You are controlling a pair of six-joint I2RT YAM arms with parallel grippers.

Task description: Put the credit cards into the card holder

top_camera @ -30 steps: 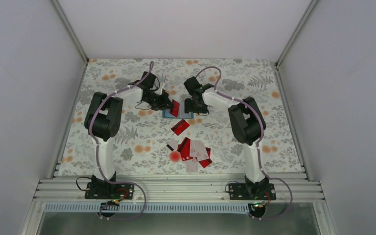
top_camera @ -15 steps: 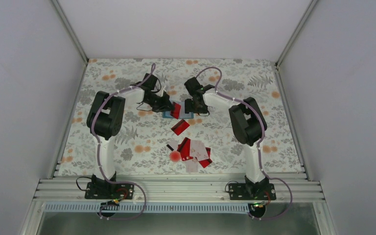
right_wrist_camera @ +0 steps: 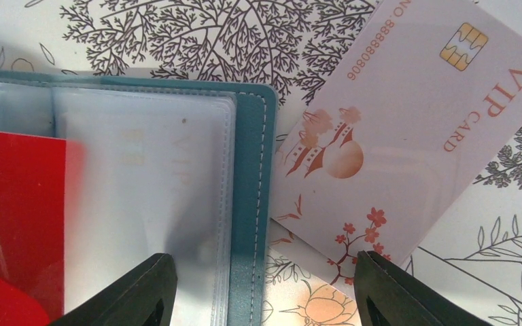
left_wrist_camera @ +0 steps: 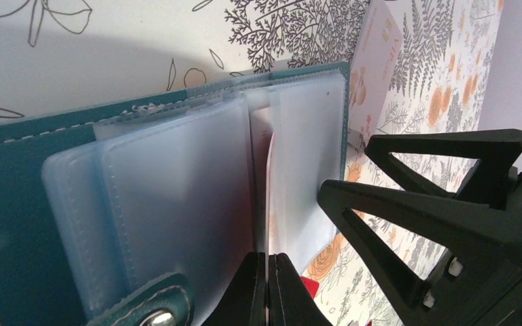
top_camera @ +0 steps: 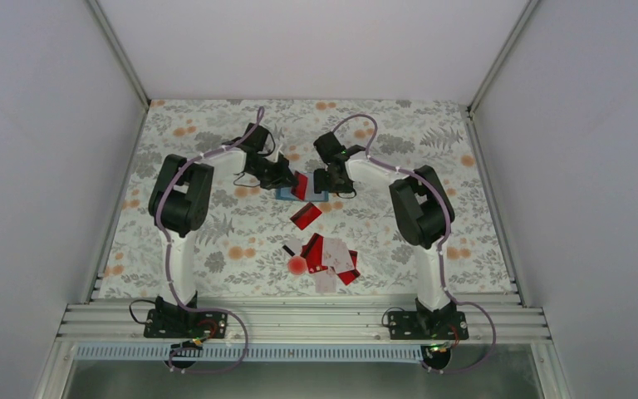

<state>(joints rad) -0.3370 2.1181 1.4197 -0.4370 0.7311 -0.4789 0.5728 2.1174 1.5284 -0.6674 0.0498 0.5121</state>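
The teal card holder [top_camera: 289, 194] lies open at the table's middle back, its clear sleeves [left_wrist_camera: 177, 190] facing up. My left gripper [left_wrist_camera: 267, 257] is shut on a red credit card [top_camera: 299, 184], seen edge-on [left_wrist_camera: 269, 170] and standing in the slot between two sleeves. My right gripper [right_wrist_camera: 266, 292] is open just above the holder's right edge [right_wrist_camera: 248, 170], one finger over a sleeve and the other over a white VIP card [right_wrist_camera: 408, 136] that lies beside the holder. The red card [right_wrist_camera: 13, 204] shows at the left of the right wrist view.
A loose red card [top_camera: 305, 215] lies just in front of the holder. Nearer the arms sits a pile of red and white cards [top_camera: 331, 259], with a round red blob [top_camera: 297, 264] and a small black piece [top_camera: 287, 249] beside it.
My left gripper has edged slightly toward the holder with the red card. The right gripper has barely shifted and stays open.
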